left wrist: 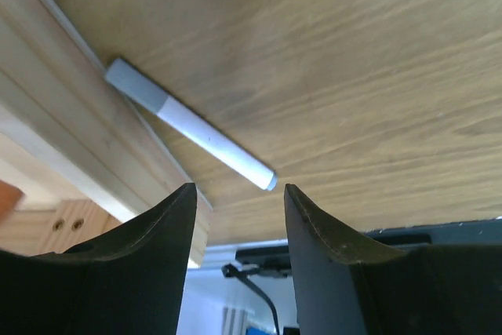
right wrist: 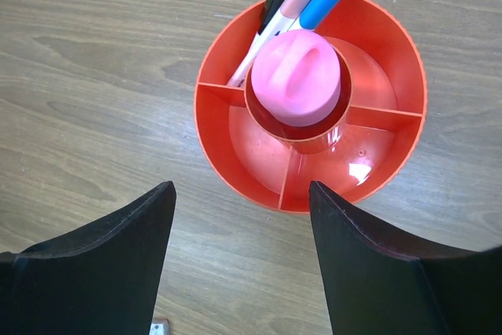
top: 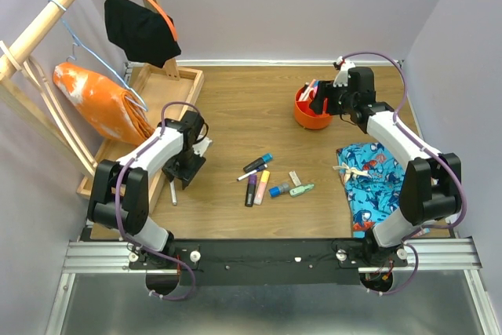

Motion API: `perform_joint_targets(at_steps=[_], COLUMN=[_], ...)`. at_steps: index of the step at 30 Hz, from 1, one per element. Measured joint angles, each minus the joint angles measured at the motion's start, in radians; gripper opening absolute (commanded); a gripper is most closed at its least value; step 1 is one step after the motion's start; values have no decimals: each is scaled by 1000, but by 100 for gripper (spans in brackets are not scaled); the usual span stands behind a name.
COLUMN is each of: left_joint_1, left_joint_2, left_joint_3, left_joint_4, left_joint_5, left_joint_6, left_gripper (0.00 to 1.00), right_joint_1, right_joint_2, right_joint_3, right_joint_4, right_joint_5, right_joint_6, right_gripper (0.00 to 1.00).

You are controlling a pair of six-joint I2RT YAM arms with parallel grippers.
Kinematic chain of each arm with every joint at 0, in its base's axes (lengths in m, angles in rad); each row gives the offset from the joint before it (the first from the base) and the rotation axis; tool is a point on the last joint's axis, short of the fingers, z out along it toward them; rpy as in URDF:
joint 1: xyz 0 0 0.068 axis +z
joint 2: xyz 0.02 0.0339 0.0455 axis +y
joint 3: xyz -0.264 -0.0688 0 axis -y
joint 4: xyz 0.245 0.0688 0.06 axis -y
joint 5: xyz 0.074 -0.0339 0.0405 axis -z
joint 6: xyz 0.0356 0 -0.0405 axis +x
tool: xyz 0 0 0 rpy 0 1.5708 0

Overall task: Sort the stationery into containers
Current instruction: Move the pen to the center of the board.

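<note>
pen pickup looks like the step in hand on the left side. left gripper [left wrist: 235, 194] is part open with nothing in it. a thin white pen [left wrist: 188, 123] lies just ahead of the gap, its greyish cap end right by the edge of the wooden tray [left wrist: 55, 147]. we'd turn the wrist so the jaws cross the barrel squarely, then come down towards the plain end so no finger catches the wood. we'd close gently, since a round barrel probably rolls.

right gripper [right wrist: 241, 190] is spread and empty too, hovering over the orange pot [right wrist: 227, 170]. the pot has a wide, rounded pink object [right wrist: 296, 88] in its centre cup and a few pens [right wrist: 271, 17] in a back section. rest of the stationery [top: 267, 182] sits mid-way across the table [top: 235, 115].
</note>
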Motion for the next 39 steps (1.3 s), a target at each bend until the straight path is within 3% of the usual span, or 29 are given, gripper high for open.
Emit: perform_joint_targets(at_steps=[8,25,31,39], left_joint_1=[72,75,27,-118], left_joint_2=[48,193,234,300], left_joint_3=[0,-23,-1,72], left_joint_4=[-17,-11,-17,-50], left_joint_5=[-15,24,42,47], left_joint_6=[10,42,48,43], left_gripper=[56,56,56,57], right_joint_1=[0,0,0,0], right_joint_2=[0,0,0,0], right_joint_3=[0,0,-4,-4], right_joint_4=[0,0,0,0], right_joint_5=[-13,-13,-12,-9], right_joint_6=[5,8,8,7], right_gripper=[76,76,76,76])
